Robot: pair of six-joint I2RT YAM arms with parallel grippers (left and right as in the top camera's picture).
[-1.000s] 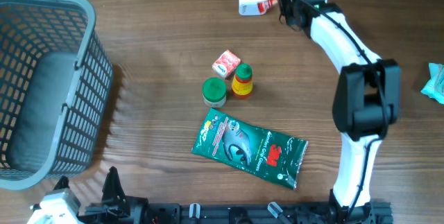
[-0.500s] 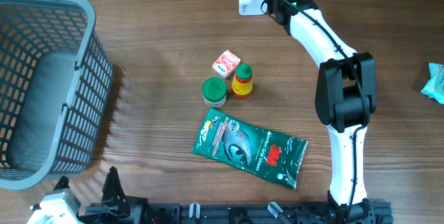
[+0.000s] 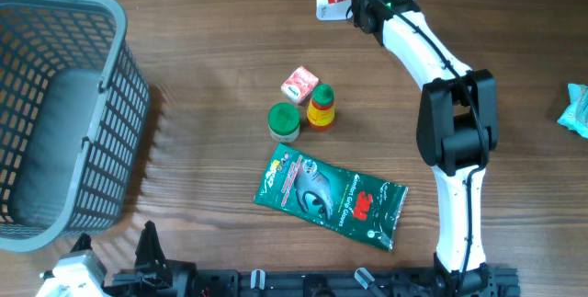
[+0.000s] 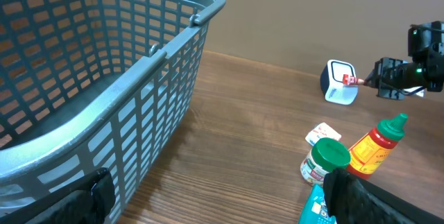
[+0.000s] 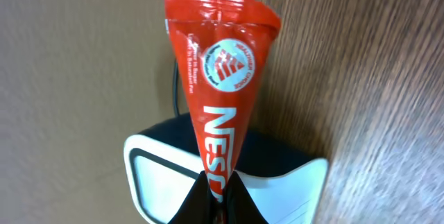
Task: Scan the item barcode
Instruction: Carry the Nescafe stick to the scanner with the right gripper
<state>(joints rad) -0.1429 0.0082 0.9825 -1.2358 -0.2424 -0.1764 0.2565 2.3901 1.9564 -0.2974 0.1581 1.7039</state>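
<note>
Here, your right gripper (image 5: 216,197) had its jaws pinched on the lower tip of the red sachet (image 5: 220,71), holding it directly in front of the white barcode scanner (image 3: 325,5). Your left gripper (image 4: 222,207) stood with jaws spread wide, empty, beside the grey basket (image 4: 173,50).
</note>
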